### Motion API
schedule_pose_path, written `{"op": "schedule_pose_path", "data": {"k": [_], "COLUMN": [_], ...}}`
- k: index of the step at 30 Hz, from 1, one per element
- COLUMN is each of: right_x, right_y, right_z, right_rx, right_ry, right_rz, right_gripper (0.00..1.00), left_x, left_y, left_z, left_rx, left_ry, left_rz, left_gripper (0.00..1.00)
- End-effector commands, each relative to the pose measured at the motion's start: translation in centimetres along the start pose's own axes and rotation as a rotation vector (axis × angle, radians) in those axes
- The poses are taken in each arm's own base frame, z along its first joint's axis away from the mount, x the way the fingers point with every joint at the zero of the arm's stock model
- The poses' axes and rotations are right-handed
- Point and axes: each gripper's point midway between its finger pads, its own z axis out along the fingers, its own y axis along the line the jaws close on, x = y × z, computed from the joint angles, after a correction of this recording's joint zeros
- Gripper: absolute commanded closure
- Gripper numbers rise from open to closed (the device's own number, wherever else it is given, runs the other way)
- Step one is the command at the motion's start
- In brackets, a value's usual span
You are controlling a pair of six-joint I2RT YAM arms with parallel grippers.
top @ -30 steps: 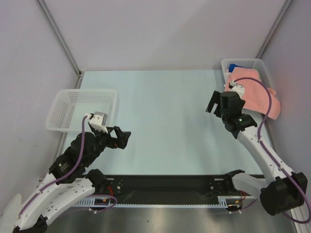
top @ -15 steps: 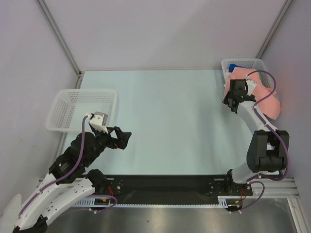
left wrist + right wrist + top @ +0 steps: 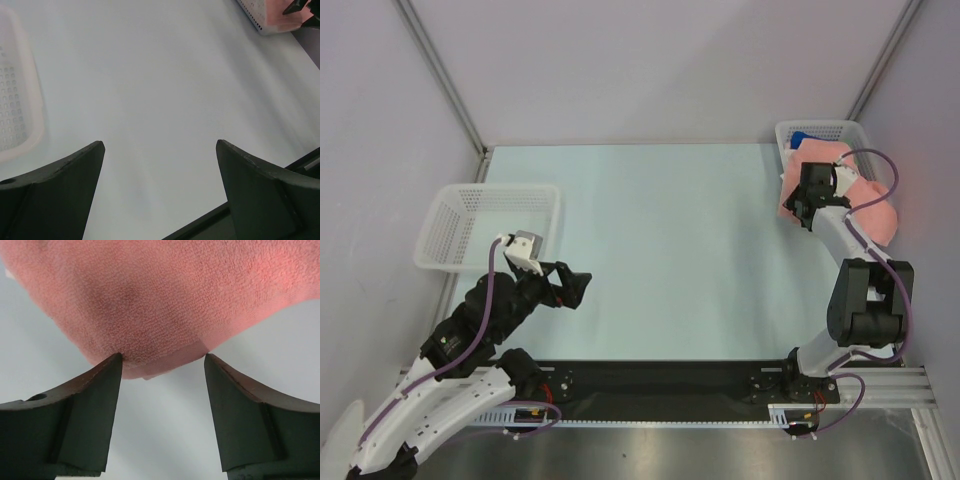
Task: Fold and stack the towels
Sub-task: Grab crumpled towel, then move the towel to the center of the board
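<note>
Well short and left of the far-right basket (image 3: 825, 124), my left gripper (image 3: 160, 145) hangs wide open, empty. At that basket's near side my right gripper (image 3: 162, 360) stands spread, tips touching the salmon towel (image 3: 160, 290) draped over its rim; blue towel (image 3: 798, 138) inside.

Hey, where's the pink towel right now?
In the top view, the pink towel hangs over the white basket at the far right of the table, with the right hand open at its near edge.
</note>
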Motion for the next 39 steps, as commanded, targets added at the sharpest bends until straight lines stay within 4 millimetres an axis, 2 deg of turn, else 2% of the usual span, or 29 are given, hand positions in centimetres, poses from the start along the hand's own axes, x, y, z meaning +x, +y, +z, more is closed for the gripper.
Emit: {"op": "schedule_pose_path", "data": {"k": [1, 4, 6, 7, 10, 12, 13, 14, 16, 17, 21, 23, 24, 25, 26, 27, 28, 30, 31, 32, 33, 34, 35, 36, 37, 38, 39], "right_x": [-0.7, -0.8, -1.0, -1.1, -1.7, -1.9, -2.2, -2.8, -3.9, -4.7, -7.4, -8.2, -9.4, -9.1, -8.8, -9.8, -8.7, -8.1, -7.1, -5.6, -4.8, -2.7, -1.6, 1.0, 3.9, 5.5, 8.8], "right_y": [0.3, 0.1, 0.0, 0.1, 0.0, 0.0, 0.1, 0.2, 0.4, 0.6, 1.8, 3.2, 4.0, 6.1, 6.8, 7.9, 9.7, 11.4, 12.1, 13.6, 13.8, 13.4, 14.0, 14.8, 15.0, 15.1, 15.8], "right_z": [0.8, 1.0, 1.1, 1.1, 0.9, 0.8, 0.6, 0.1, -1.0, -1.8, -5.3, -8.2, -9.9, -12.5, -14.0, -16.3, -19.1, -22.3, -23.4, -26.0, -26.7, -26.1, -27.2, -28.2, -28.0, -28.2, -30.0], "right_rx": [-0.015, -0.022, -0.019, -0.023, -0.027, -0.028, -0.028, -0.031, -0.054, -0.067, -0.139, -0.198, -0.229, -0.295, -0.313, -0.348, -0.395, -0.465, -0.502, -0.583, -0.593, -0.567, -0.62, -0.672, -0.684, -0.685, -0.737], "right_ry": [-0.032, -0.032, -0.038, -0.036, -0.05, -0.051, -0.052, -0.057, -0.08, -0.09, -0.127, -0.154, -0.184, -0.194, -0.194, -0.229, -0.243, -0.243, -0.232, -0.231, -0.228, -0.213, -0.201, -0.165, -0.129, -0.116, -0.087], "right_rz": [0.081, 0.095, 0.095, 0.101, 0.107, 0.099, 0.098, 0.097, 0.102, 0.105, 0.095, 0.056, 0.055, 0.016, -0.015, -0.023, -0.077, -0.102, -0.116, -0.137, -0.139, -0.165, -0.146, -0.179, -0.222, -0.215, -0.275], "right_gripper": [0.3, 0.39, 0.49, 0.57, 0.65, 0.74, 0.78, 0.87, 0.91, 0.96, 0.96, 0.97, 0.99, 1.0, 1.0, 1.0, 0.95, 0.94, 0.94, 0.94, 0.94, 0.95, 0.97, 0.98, 0.98, 0.98, 0.98], "left_x": [-0.6, -0.6, -0.5, -0.5, -0.5, -0.5, -0.5, -0.5, -0.5, -0.5, -0.5, -0.5, -0.5, -0.5, -0.5, -0.5, -0.5, -0.6, -0.8, -0.8, -0.8, -1.0, -1.0, -0.9, -0.9, -0.7, -0.3], "left_y": [-0.2, -0.2, -0.2, -0.2, -0.2, -0.2, -0.2, -0.2, -0.2, -0.2, -0.2, -0.3, -0.3, -0.2, -0.2, -0.2, -0.2, -0.1, -0.2, -0.1, -0.1, -0.2, -0.2, -0.1, 0.0, 0.2, 0.5], "left_z": [0.0, 0.1, 0.1, 0.1, 0.1, 0.1, 0.1, 0.1, 0.1, 0.2, 0.2, 0.2, 0.2, 0.2, 0.3, 0.3, 0.3, 0.2, 0.1, 0.1, 0.1, -0.1, -0.1, -0.2, -0.2, 0.0, 0.1], "left_rx": [0.017, 0.016, 0.015, 0.015, 0.015, 0.015, 0.014, 0.013, 0.015, 0.014, 0.014, 0.015, 0.015, 0.013, 0.01, 0.007, 0.006, 0.006, 0.007, 0.005, 0.002, 0.0, -0.002, -0.016, -0.024, -0.044, -0.076], "left_ry": [-0.028, -0.027, -0.024, -0.024, -0.022, -0.022, -0.021, -0.023, -0.022, -0.02, -0.021, -0.021, -0.019, -0.018, -0.018, -0.014, -0.016, -0.021, -0.025, -0.026, -0.024, -0.028, -0.024, -0.014, -0.011, 0.003, 0.015], "left_rz": [0.007, 0.007, 0.008, 0.008, 0.009, 0.009, 0.009, 0.009, 0.009, 0.009, 0.009, 0.009, 0.009, 0.01, 0.01, 0.011, 0.009, 0.007, 0.004, 0.002, -0.008, -0.015, -0.026, -0.055, -0.072, -0.087, -0.133], "left_gripper": [0.0, 0.0, 0.0, 0.0, 0.0, 0.0, 0.0, 0.0, 0.0, 0.0, 0.0, 0.0, 0.0, 0.0, 0.0, 0.0, 0.0, 0.0, 0.0, 0.0, 0.0, 0.0, 0.0, 0.0, 0.0, 0.0, 0.0]}}
